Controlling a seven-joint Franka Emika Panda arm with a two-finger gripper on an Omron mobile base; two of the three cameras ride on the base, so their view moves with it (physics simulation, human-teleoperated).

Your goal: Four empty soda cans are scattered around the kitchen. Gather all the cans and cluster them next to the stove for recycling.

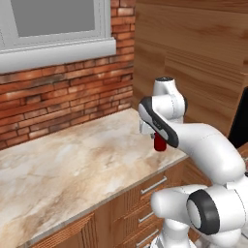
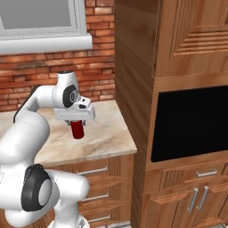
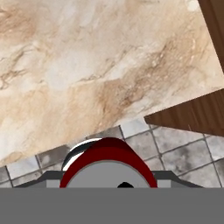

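Observation:
One red soda can [image 1: 160, 144] hangs upright over the floor just in front of the marble counter [image 1: 72, 160], near its right end. My gripper [image 1: 155, 133] points down and is shut on the can's top part. The right base view shows the same can [image 2: 78, 130] under the gripper [image 2: 76, 121], clear of the counter [image 2: 104, 133]. In the hand view the can's silver top and red rim [image 3: 107, 159] sit between my fingertips, with the counter's front edge just beyond. The stove is out of view.
A brick wall [image 1: 58, 97] with a window sill [image 1: 53, 51] backs the counter. A tall wooden cabinet [image 2: 133, 67] with a black panel [image 2: 191, 122] stands right of it. Drawers [image 2: 95, 171] sit below, and grey floor tiles [image 3: 175, 148] lie past the edge.

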